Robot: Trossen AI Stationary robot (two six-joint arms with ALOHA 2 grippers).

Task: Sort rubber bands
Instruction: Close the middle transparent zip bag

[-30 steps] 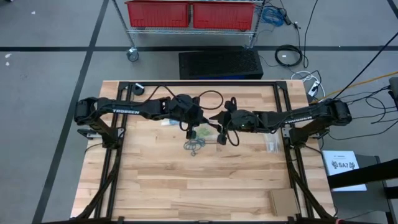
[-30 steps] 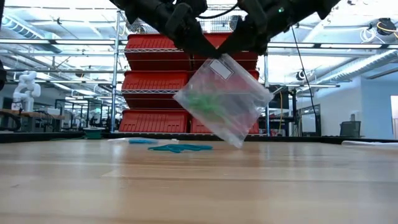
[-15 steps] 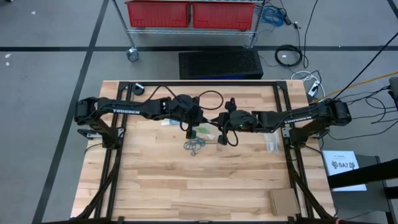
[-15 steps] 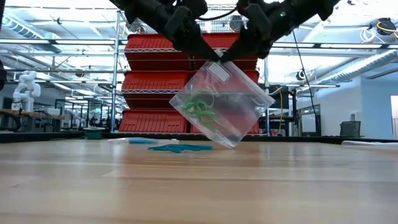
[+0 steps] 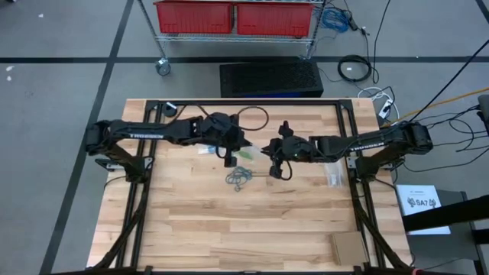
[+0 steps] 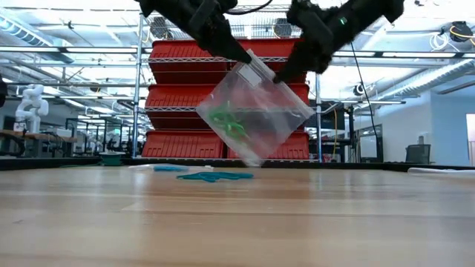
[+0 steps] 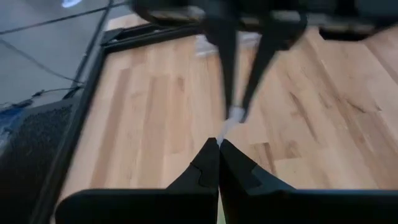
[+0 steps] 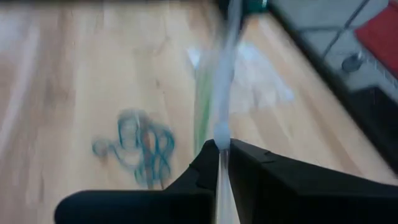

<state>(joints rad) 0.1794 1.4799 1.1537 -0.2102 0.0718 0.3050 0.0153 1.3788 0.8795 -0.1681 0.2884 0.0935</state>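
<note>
Both jaws pinched on raised clear bag [image 6: 256, 111], green rubber bands [image 6: 226, 121] blurred inside

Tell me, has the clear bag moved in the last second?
Yes. The clear bag has risen off the table, its top now higher against the red bins behind.

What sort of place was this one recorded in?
Most likely a robotics lab or workshop: wire shelving stacked with red bins, cables trailing over a grey floor, and a white robot at a far workbench, behind the wooden table.
</note>
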